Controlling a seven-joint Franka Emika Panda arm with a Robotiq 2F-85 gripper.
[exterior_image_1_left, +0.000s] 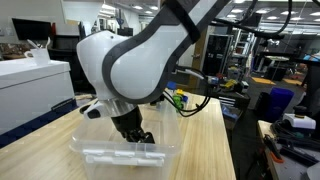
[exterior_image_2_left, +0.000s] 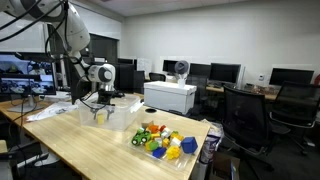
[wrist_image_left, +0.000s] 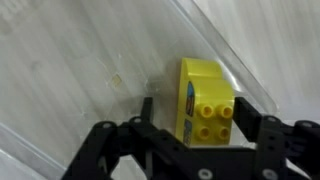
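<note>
A yellow studded toy block (wrist_image_left: 208, 105) lies on the floor of a clear plastic bin (wrist_image_left: 225, 50), against its wall. In the wrist view my gripper (wrist_image_left: 208, 114) is open, with one finger on each side of the block. The right finger is close against the block and the left finger stands a little apart from it. In both exterior views the gripper (exterior_image_1_left: 138, 133) (exterior_image_2_left: 99, 104) reaches down into the clear bin (exterior_image_1_left: 120, 153) (exterior_image_2_left: 122, 119) on the wooden table. The block is visible in the second exterior view.
A pile of colourful toy blocks (exterior_image_2_left: 163, 142) (exterior_image_1_left: 178, 98) lies on the wooden table (exterior_image_2_left: 90, 150) beside the bin. A white storage box stands behind the table. Black office chairs (exterior_image_2_left: 245, 115) and desks with monitors stand around it.
</note>
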